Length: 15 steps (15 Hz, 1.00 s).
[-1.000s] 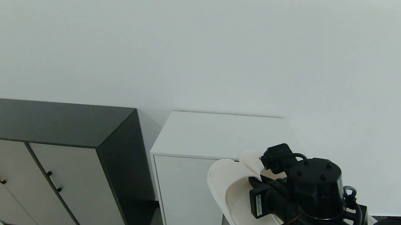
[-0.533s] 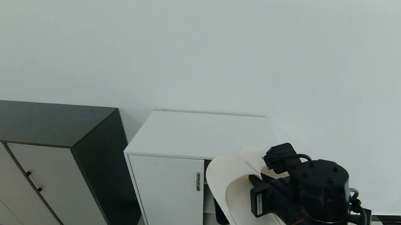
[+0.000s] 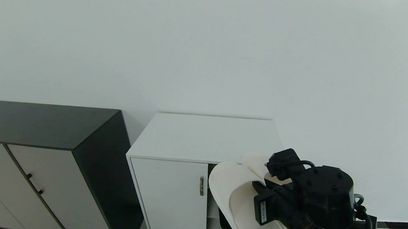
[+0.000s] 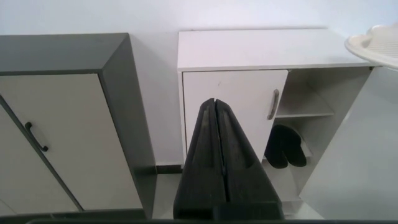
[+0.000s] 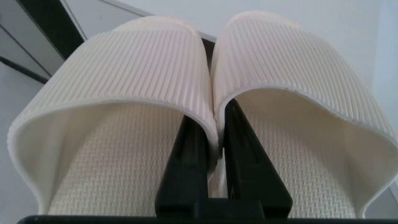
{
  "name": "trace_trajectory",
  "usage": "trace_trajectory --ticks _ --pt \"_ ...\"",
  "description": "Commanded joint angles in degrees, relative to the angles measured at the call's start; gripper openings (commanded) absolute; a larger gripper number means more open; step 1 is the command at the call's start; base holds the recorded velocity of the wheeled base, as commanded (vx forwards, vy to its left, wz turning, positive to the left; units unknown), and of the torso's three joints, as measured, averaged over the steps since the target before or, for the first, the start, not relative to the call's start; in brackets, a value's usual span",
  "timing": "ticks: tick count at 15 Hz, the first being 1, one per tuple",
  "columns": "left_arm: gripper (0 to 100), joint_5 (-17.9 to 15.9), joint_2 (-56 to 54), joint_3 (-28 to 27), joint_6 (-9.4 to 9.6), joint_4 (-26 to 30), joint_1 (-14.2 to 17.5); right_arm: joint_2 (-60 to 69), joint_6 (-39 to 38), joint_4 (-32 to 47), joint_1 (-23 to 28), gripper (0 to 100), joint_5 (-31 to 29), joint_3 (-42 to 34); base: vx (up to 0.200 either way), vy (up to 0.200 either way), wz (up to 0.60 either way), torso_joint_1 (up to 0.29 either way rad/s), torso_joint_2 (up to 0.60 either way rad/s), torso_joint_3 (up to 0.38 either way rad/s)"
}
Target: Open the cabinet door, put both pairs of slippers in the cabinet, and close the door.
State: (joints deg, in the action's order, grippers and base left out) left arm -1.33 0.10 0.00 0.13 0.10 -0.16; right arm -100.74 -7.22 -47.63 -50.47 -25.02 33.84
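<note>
R claw (image 5: 216,124): mine, clamped on the cream slippers (image 5: 134,74); the fingers pinch the two inner strap edges together where the pair meets.
Cream slippers: one pair, side by side, one each side of my R claw, toes pointing away from my wrist. From the head cam they hang in the air in front of the white cabinet (image 3: 202,136), at about its top edge, over its open side.
L claw (image 4: 215,109): mine, fingers pressed tight together, nothing between them. It points at the cabinet's shut door (image 4: 249,93), well apart from it.
White cabinet: R door (image 4: 357,162) swung open, L door shut.
Black slippers (image 4: 286,146): a pair inside the open half, under the shelf (image 4: 305,112).
Dark cabinet (image 3: 43,120): just L of the white one, pale doors shut.
</note>
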Motion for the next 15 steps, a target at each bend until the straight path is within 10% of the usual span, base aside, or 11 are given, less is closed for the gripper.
trace_trajectory --ticks 1,15 --pt "0 0.01 -0.01 0.0 -0.05 -0.01 -0.02 -0.24 0.01 -0.01 -0.07 0 -0.03 -0.09 0.0 0.0 0.0 0.0 0.0 0.0" --pt "0 0.01 -0.01 0.0 -0.05 -0.01 -0.02 -0.59 0.01 -0.1 0.11 0 -0.03 -0.35 0.0 0.0 0.0 -0.038 0.08 0.045"
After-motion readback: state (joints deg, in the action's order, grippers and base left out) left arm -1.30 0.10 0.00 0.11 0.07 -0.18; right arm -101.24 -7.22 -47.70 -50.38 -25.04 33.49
